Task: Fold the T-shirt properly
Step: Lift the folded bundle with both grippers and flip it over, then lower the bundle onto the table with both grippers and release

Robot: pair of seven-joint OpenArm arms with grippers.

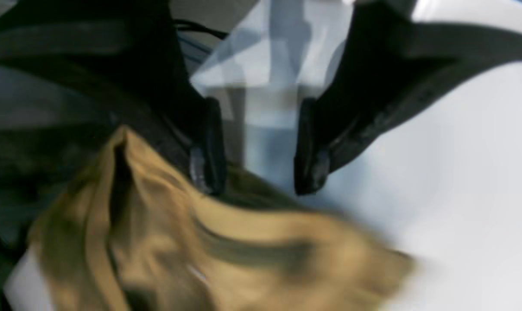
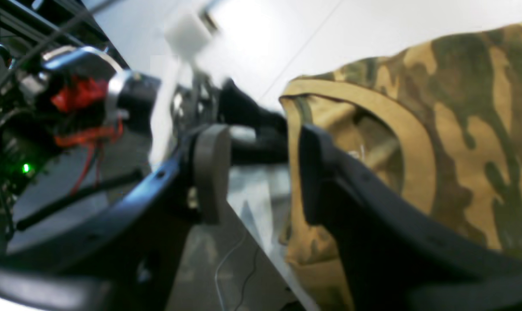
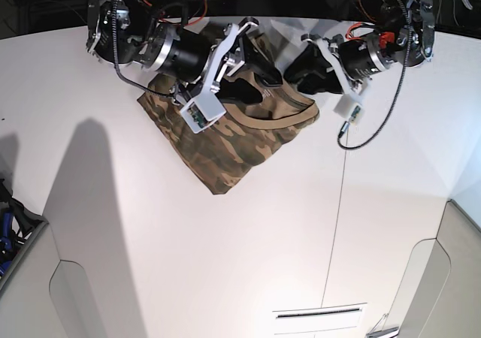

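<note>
The brown, tan and dark olive camouflage cloth T-shirt (image 3: 225,146) is lying at the far edge of the white counter (image 3: 225,263), between the two arms, gathered into a compact, roughly diamond-shaped bundle. Its tan ribbed collar (image 2: 399,125) is showing on top at the far side, curving along the upper fold.

The left pincer (image 1: 256,147) is standing with its jaws apart and nothing between them; the cloth is lying just beside and beneath one pad, not gripped. The right pincer (image 2: 261,172) is likewise showing a clear gap between its jaws, with the collar edge of the shirt just beside one of them; no cloth is clamped there as far as the blurred wrist view shows.

Judgement: folding is appearing well advanced, since the garment is already reduced to a small layered packet and neither sleeve is showing spread out. The outline is remaining uneven and the top layers rumpled, so squaring and flattening are probably outstanding.
</note>
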